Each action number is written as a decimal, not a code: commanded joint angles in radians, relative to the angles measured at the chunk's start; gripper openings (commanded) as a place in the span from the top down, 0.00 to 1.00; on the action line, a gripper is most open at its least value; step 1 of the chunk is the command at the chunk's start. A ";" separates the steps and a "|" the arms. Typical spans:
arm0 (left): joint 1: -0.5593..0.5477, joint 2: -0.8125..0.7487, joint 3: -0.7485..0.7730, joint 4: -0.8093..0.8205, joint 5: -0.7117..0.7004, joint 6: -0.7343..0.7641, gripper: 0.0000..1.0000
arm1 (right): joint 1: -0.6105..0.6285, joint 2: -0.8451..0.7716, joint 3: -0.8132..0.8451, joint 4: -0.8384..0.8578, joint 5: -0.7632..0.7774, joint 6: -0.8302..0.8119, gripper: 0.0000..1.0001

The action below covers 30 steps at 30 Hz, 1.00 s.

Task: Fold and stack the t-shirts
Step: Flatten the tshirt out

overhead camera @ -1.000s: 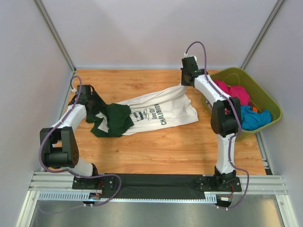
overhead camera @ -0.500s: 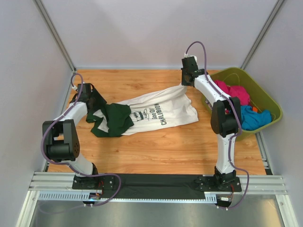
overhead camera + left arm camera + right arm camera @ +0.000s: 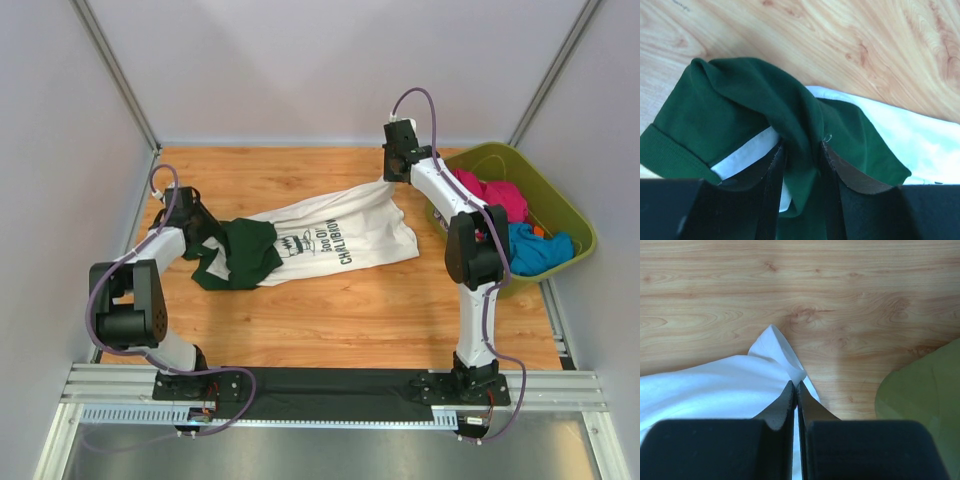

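"Since a second ago the left gripper point(image 3: 200, 228) is sitting a little nearer along the table point(image 3: 350, 310), and its jaws are narrowing. Are you seeing what it is closing on?"

"From the left wrist view, a bunched fold of the dark green sleeve point(image 3: 740, 100) is filling the gap and touching both fingers point(image 3: 775, 170). So it is closing around the sleeve, though I am judging it as not yet pinched."

"And the right gripper point(image 3: 392, 175)?"

"Nothing is changing there. Its jaws are pressed together on the white hem corner point(image 3: 777, 347), just beside the olive tub point(image 3: 545, 182), the same as a second ago."

"Where is the t-shirt point(image 3: 330, 235) lying?"

"It is stretching across the middle of the table between the two arms. The printed chest is facing up, the hem end is being held at the far right, and the green sleeves are crumpled at the left."

"What is this meaning for the task?"

"With only the hem end in hand so far, I am reckoning the arms are getting ready to pull the shirt flat. Folding is not yet begun, and other garments point(image 3: 500, 200) are waiting in the tub."
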 commanded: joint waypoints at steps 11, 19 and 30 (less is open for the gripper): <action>0.006 -0.167 -0.090 0.069 0.005 -0.018 0.52 | -0.004 -0.034 0.007 -0.019 0.011 0.009 0.99; 0.022 -0.164 -0.107 0.065 -0.016 -0.023 0.59 | -0.004 -0.035 0.010 -0.023 0.013 0.002 1.00; 0.048 -0.089 -0.096 0.120 0.094 -0.024 0.61 | -0.004 -0.020 0.024 -0.023 0.017 0.002 1.00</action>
